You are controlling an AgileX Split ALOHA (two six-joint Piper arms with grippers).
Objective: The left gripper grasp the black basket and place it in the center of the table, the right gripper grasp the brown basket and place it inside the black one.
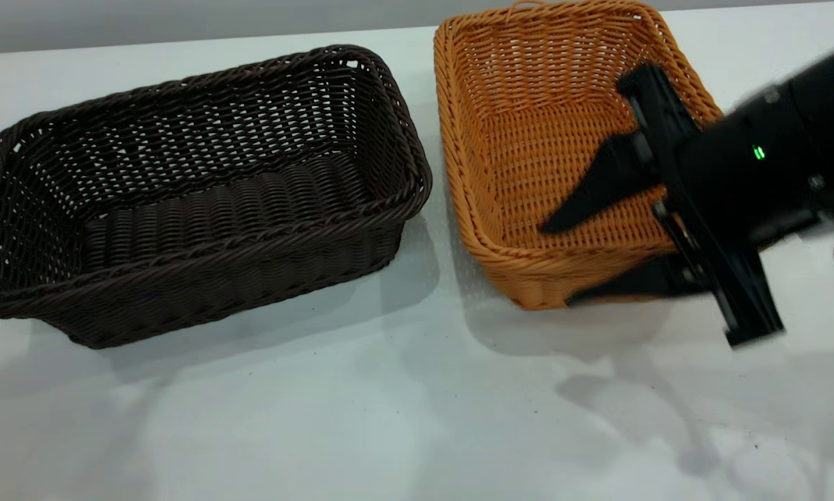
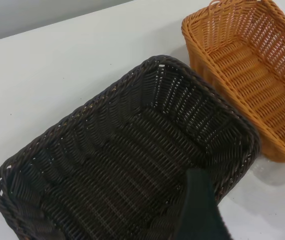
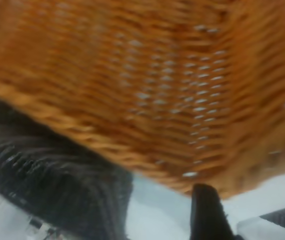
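While the black two-fingered right gripper is straddling, jaws wide, the near wall of the orange-tan rectangular wicker basket, a shallow bite is risking slippage.

Looks like a robot lab or test bench to me: bare white counter, blank grey wall behind it, a black robot arm with a green status light, and only two wicker baskets as props.
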